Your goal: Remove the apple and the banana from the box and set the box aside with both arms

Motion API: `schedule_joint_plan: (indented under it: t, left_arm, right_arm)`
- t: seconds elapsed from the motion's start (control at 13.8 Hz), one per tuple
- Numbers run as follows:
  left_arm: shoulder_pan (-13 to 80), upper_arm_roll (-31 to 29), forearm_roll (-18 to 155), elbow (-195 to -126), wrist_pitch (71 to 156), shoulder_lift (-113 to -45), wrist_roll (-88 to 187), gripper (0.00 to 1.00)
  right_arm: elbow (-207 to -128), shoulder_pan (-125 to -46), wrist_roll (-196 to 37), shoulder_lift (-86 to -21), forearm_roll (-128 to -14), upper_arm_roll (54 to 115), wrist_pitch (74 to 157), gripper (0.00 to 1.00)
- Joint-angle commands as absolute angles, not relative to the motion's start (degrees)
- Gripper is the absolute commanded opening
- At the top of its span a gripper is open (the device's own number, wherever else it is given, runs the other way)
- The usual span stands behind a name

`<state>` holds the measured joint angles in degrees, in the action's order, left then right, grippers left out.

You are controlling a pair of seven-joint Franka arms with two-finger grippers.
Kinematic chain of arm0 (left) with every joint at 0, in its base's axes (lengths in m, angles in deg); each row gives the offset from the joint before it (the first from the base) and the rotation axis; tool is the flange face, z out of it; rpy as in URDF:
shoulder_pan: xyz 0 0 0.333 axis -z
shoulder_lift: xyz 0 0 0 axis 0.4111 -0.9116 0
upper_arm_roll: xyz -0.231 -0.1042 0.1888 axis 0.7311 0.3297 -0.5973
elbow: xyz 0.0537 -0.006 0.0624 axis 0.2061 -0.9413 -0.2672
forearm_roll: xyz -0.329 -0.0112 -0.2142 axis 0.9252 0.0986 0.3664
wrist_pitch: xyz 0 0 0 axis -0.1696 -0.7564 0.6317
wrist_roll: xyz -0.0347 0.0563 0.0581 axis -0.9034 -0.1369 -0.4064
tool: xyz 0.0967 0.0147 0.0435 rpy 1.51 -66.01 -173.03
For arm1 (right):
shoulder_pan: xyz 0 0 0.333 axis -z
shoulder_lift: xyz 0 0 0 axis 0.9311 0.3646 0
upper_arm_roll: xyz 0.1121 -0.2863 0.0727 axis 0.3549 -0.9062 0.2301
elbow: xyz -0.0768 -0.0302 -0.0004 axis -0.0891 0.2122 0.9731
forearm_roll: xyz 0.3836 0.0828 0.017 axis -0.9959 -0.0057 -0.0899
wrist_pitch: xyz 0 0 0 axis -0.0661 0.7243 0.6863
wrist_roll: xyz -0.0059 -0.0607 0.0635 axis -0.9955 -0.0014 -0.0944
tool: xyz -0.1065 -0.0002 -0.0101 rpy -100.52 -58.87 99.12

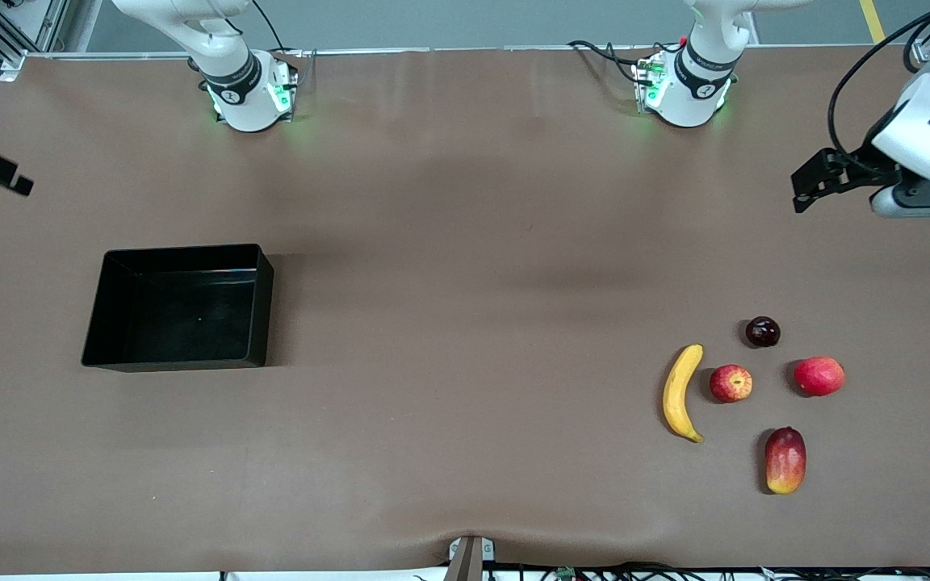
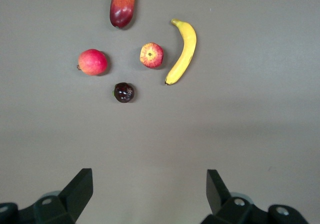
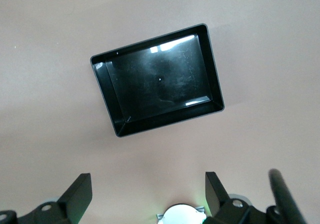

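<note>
Your fruit work looks done — the apple [image 1: 731, 382] and banana [image 1: 682, 393] lie side by side on the table toward the left arm's end, the box [image 1: 106, 297] sits empty toward the right arm's end, and the left gripper [image 2: 150, 194] and right gripper [image 3: 148, 194] hang wide open, holding nothing — so any further shifting of the box remains.

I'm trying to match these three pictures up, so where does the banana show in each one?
Front view: the banana lies on the table toward the left arm's end, beside the apple.
Left wrist view: banana beside the apple, off from the open left gripper.
Right wrist view: not in it.
Shared landmark: the apple.
</note>
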<state>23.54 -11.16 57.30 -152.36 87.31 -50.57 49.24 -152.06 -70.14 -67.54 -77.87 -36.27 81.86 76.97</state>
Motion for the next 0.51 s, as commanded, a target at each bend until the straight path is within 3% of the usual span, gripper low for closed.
schedule_joint_plan:
  t: [0.0,0.22,0.43]
  left_arm:
    - [23.04,-11.20,57.78,-150.48,85.80,-49.98,46.50,1.00]
    - [23.04,-11.20,57.78,-149.96,85.71,-50.15,46.41,1.00]
    - [22.95,-11.20,57.78,-149.78,85.71,-50.42,46.41,1.00]
  right_arm:
    - [-159.04,-69.32,-67.34,-83.45,-34.86,82.04,79.19,1.00]
    - [-162.57,-69.40,-67.34,-85.83,-34.86,81.94,80.35,1.00]
    - [-159.42,-69.32,-67.52,-84.44,-34.42,83.00,80.25,1.00]
